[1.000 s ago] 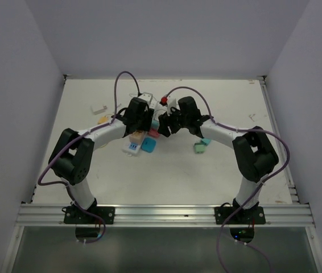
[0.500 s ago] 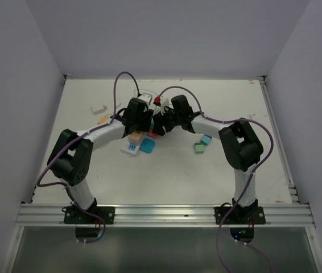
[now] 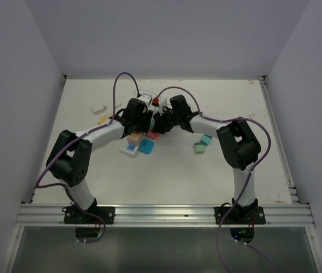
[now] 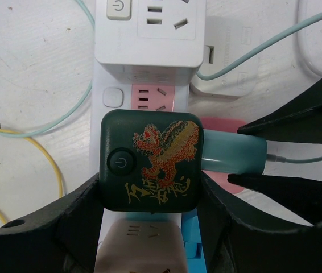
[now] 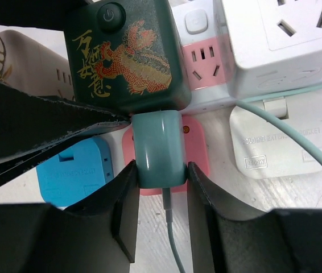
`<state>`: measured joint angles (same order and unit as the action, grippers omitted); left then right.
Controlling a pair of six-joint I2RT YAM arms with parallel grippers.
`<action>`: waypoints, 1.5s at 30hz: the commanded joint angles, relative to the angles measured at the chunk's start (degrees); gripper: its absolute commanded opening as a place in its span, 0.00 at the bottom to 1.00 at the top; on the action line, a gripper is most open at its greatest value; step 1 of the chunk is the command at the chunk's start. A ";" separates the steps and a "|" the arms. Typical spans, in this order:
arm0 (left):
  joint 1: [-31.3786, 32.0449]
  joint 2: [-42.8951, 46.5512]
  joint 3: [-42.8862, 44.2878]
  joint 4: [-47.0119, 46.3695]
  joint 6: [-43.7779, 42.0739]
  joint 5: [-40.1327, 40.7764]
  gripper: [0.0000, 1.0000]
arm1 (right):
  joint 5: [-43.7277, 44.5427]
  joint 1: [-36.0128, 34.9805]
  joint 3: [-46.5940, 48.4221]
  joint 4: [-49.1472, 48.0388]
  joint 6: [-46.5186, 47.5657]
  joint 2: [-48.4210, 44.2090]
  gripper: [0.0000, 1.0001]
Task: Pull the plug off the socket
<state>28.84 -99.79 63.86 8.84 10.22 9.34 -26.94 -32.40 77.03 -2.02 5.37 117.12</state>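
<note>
The socket, a long white power strip [image 4: 128, 94] with a pink outlet [image 4: 152, 98] showing, lies under a dark green cube adapter [image 4: 149, 162] with a gold dragon print. It also shows in the right wrist view [image 5: 206, 62]. A teal plug [image 4: 232, 156] with a thin cable sticks out of the cube's right side. My left gripper [image 4: 149, 196] is shut on the green cube [image 5: 127, 57], one finger on each side. My right gripper [image 5: 161, 179] is shut on the teal plug [image 5: 160, 148]. In the top view both grippers [image 3: 135, 116] [image 3: 162, 120] meet at the table's middle back.
A white cube adapter [image 4: 149, 28] and a flat white plug [image 4: 229, 68] lie just beyond. A beige adapter [image 4: 141, 250], a blue adapter [image 5: 73, 176] and a pink flat piece [image 5: 194, 148] lie close by. Yellow cable [image 4: 36, 151] at left. Green blocks [image 3: 199, 147] at right.
My right arm has folded in and its gripper has moved left, closer to the left gripper, onto the teal plug. The left arm has barely moved.
</note>
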 commanded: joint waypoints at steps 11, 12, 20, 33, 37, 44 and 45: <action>-1.59 2.05 -2.68 6.63 -3.01 0.32 0.12 | 3.12 -0.20 -2.50 1.84 5.44 -2.77 0.00; -1.68 2.05 -2.77 6.71 -3.19 0.59 0.11 | 3.29 -0.20 -2.59 1.85 5.71 -2.95 0.00; -2.47 0.47 -2.68 7.95 -2.92 2.79 0.09 | 5.84 -0.20 -4.08 5.71 8.43 -5.67 0.00; -3.62 -1.37 -2.24 9.70 0.33 6.03 0.06 | 7.25 -0.20 -7.85 6.42 8.35 -8.83 0.00; -3.62 -2.08 -1.81 9.79 1.56 7.09 0.05 | 7.86 -0.20 -10.23 5.28 7.56 -9.98 0.00; -4.06 -3.22 -0.84 10.23 2.09 7.62 0.05 | 8.92 -0.12 -13.31 4.31 7.20 -11.39 0.00; -4.14 -3.22 -0.75 10.23 1.91 7.53 0.05 | 8.83 -0.20 -13.49 4.48 7.29 -11.39 0.00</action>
<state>26.55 -99.77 63.99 10.28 12.91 10.35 -19.55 -32.53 64.03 1.56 12.93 108.42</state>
